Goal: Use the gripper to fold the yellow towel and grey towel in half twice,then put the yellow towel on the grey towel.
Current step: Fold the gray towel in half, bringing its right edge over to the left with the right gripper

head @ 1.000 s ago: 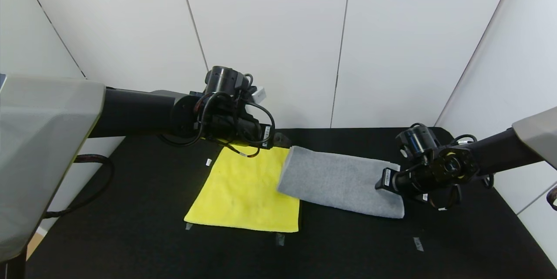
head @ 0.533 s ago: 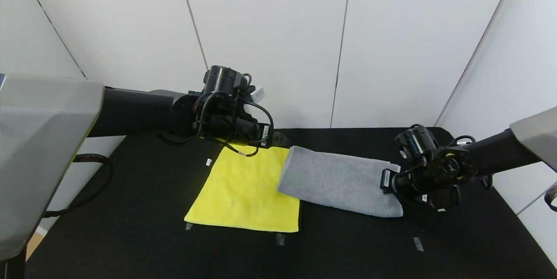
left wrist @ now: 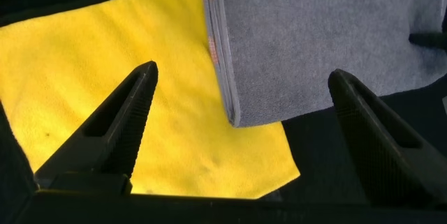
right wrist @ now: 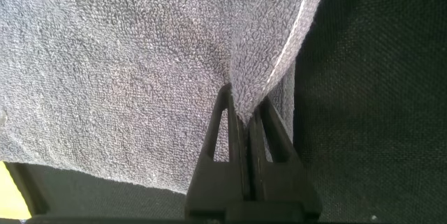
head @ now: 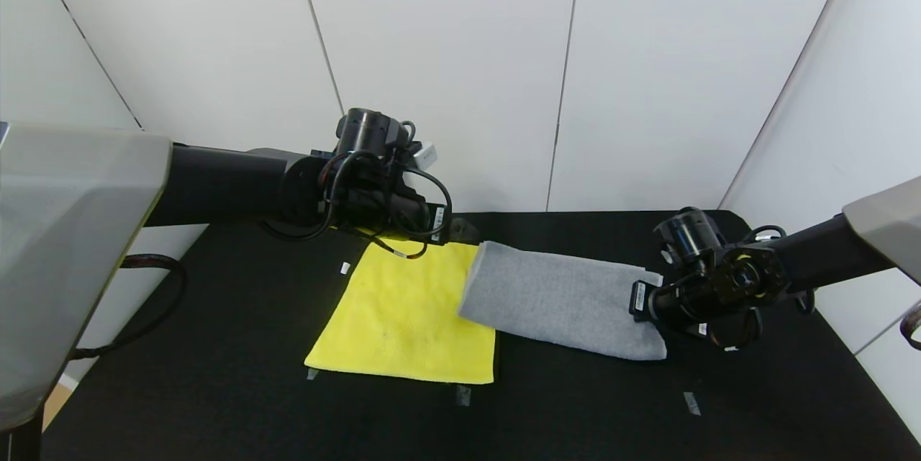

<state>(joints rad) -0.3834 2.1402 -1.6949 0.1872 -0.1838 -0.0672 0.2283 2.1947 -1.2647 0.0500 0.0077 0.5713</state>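
The yellow towel point(head: 406, 313) lies flat on the black table, left of centre. The grey towel point(head: 557, 299) lies folded into a long strip, its left end overlapping the yellow towel's right edge. My right gripper point(head: 639, 300) sits at the strip's right end. In the right wrist view this gripper point(right wrist: 244, 102) is shut on a pinched-up ridge of grey towel point(right wrist: 126, 56). My left gripper point(head: 466, 231) hovers open over the far edge where both towels meet. In the left wrist view its fingers point(left wrist: 119, 123) straddle the grey towel's point(left wrist: 314, 35) folded end and the yellow towel point(left wrist: 70, 56), touching neither.
The black table point(head: 237, 375) is closed in by white walls point(head: 446, 51) behind and to the right. Small tape marks point(head: 463, 395) sit near the yellow towel's front edge, and another tape mark point(head: 691, 403) lies in front of the grey towel.
My right gripper has closed on the grey towel's right end. The left arm and the yellow towel have stayed put.
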